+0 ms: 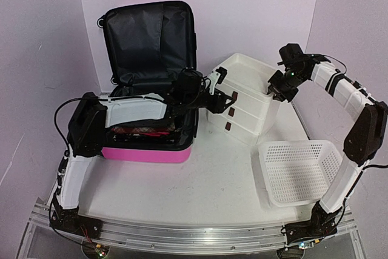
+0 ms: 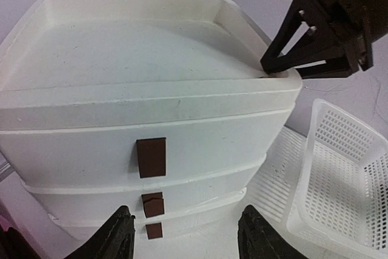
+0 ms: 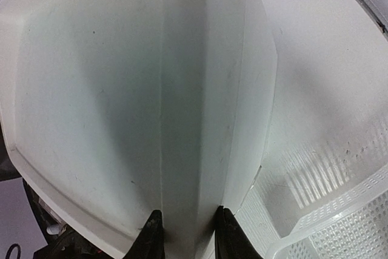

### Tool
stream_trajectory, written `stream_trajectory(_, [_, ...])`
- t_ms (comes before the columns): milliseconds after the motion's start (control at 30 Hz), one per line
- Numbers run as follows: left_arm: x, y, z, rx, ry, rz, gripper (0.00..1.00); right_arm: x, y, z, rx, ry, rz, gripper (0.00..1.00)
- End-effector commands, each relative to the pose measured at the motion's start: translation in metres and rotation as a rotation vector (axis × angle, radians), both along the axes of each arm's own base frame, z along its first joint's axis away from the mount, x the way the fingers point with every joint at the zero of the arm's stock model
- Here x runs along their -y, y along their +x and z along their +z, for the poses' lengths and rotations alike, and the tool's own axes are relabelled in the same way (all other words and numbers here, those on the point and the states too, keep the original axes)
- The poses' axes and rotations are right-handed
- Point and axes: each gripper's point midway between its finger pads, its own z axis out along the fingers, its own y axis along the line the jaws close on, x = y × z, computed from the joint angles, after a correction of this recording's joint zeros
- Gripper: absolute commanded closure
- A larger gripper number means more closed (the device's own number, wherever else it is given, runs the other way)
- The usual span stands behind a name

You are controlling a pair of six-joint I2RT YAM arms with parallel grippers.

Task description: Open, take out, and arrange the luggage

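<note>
The hot-pink suitcase [image 1: 145, 154] lies open at the left of the table, its black-lined lid [image 1: 148, 37] standing upright. Red patterned contents [image 1: 136, 130] show in the lower half, mostly hidden under my left arm. My left gripper [image 1: 227, 98] reaches over the suitcase to the front of the white drawer stack [image 1: 245, 71]. It is open and empty [image 2: 185, 222], facing the brown drawer handles [image 2: 151, 157]. My right gripper [image 1: 274, 92] is closed astride the stack's top rim at its right corner [image 3: 185, 216]; it also shows in the left wrist view [image 2: 270, 68].
A white mesh basket [image 1: 300, 171] sits at the right front, close to the drawer stack, and shows in both wrist views [image 2: 345, 174] [image 3: 339, 235]. Pale walls close in the back and sides. The aluminium rail with the arm bases runs along the near edge.
</note>
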Motion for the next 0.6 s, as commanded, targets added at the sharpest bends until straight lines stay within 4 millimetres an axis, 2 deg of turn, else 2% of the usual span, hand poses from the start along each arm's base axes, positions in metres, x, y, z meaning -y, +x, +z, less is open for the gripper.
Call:
stream_trajectory(0, [0.020,0.019,0.018,0.100,-0.042,0.010,0.45,-0.027,-0.011,0.003,-0.008,0.096,0.074,1.00])
stream_trajectory(67, [0.025,0.028,0.016,0.120,-0.043,0.030,0.56,-0.030,-0.011,0.005,-0.006,0.106,0.081,1.00])
stream_trajectory(100, [0.028,0.032,0.015,0.128,-0.045,0.037,0.58,-0.032,-0.011,0.006,-0.006,0.111,0.086,1.00])
stream_trajectory(200, [0.035,0.040,0.015,0.144,-0.059,0.045,0.54,-0.034,-0.011,0.008,-0.001,0.116,0.090,1.00])
stream_trajectory(333, [0.042,0.048,0.015,0.158,-0.079,0.048,0.53,-0.036,-0.011,0.011,0.006,0.122,0.092,1.00])
stream_trajectory(567, [0.048,0.059,0.013,0.171,-0.097,0.087,0.70,-0.039,-0.014,0.011,0.005,0.121,0.097,1.00])
